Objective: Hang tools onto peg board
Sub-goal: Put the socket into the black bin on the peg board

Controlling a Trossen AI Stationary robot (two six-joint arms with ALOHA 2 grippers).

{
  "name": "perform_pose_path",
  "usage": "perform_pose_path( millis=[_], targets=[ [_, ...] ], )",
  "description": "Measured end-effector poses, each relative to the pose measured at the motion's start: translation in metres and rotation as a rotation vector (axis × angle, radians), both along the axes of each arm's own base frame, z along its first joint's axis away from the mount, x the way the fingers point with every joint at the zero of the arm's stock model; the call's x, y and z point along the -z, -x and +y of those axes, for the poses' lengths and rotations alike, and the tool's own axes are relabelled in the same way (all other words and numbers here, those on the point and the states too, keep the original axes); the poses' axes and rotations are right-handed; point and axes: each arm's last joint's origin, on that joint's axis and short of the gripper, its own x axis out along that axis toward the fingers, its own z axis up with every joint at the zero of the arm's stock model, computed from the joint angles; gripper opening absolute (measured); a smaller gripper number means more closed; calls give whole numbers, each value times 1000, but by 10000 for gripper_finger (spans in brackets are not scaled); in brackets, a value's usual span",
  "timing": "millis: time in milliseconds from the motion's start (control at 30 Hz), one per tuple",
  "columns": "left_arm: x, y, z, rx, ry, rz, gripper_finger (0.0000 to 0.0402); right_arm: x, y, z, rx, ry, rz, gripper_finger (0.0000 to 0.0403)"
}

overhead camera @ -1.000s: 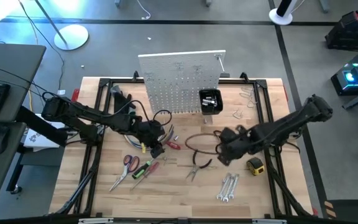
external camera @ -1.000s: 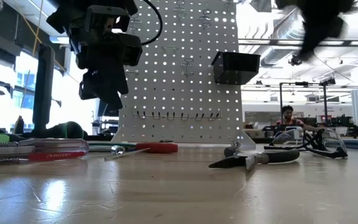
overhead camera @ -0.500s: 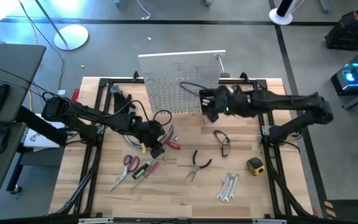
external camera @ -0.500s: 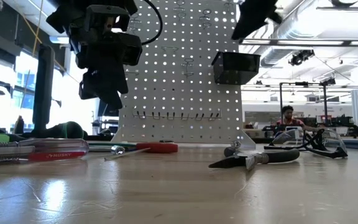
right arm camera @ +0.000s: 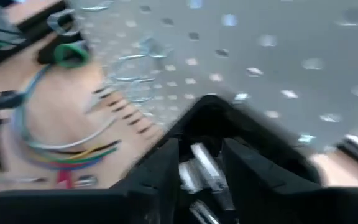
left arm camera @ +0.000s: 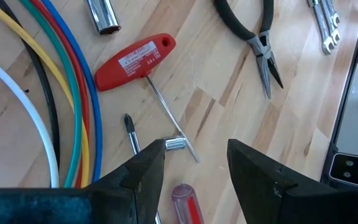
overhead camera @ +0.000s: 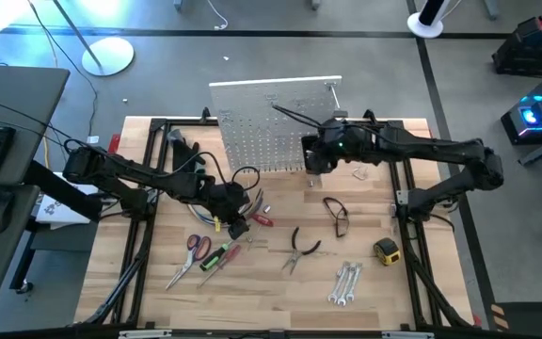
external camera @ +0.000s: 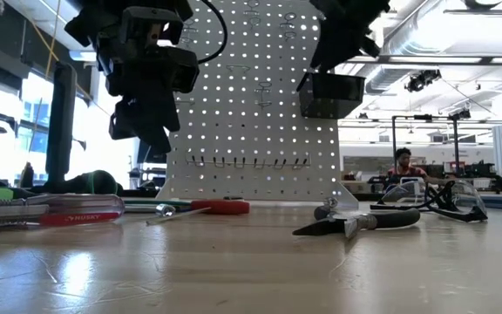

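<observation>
Black bin (overhead camera: 319, 153) | right tool (right arm camera: 199, 163) above, apart (left low)

Bright backlight behind the peg board (external camera: 251, 96) silhouettes the arms; the right wrist view is motion-blurred throughout.

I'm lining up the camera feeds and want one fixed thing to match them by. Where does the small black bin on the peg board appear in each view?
High view: the black bin sits at the peg board's lower right corner, partly under the right hand.
Low view: upper middle, fixed to the board's right side.
Left wrist view: not in it.
Right wrist view: straight ahead past the fingers, with metal parts inside.
Shared landmark: the white board's grid of holes.
</observation>
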Motion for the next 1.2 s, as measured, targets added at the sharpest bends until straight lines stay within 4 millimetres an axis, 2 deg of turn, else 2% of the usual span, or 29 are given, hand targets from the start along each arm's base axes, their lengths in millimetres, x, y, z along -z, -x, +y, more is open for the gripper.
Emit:
perform_pose_path(
  millis=[100, 200, 400, 500, 633, 767, 900, 1033, 1100, 1200],
  targets=[
    [0, 0, 0, 3, 9, 1, 167, -3, 0, 5, -47, -71, -6, 132],
    [0, 0, 0, 7, 14, 1, 167, -13, 6, 20, -126, -134, 31, 138],
    [0, 0, 0, 12, 12, 0, 167, -16, 24, 71, -273, -340, 160, 139],
    [0, 0, 0, 14, 11, -3, 167, -8, 31, 103, -285, -492, 202, 140],
    [0, 0, -1, 17, 14, -1, 167, 20, 35, 148, -198, -690, 236, 140],
    [0, 0, -2, 45, 53, 3, 167, 61, 38, 186, 66, -979, 227, 140],
    [0, 1, -3, 61, 70, 5, 167, 97, 42, 218, 273, -1184, 183, 140],
    [0, 1, -3, 101, 61, -3, 167, 131, 51, 232, 468, -1221, 205, 140],
    [0, 1, -3, 127, 64, -5, 167, 147, 56, 234, 578, -1224, 243, 138],
    [0, 1, -4, 148, 59, -9, 167, 166, 58, 231, 635, -1209, 289, 138]
  ],
)
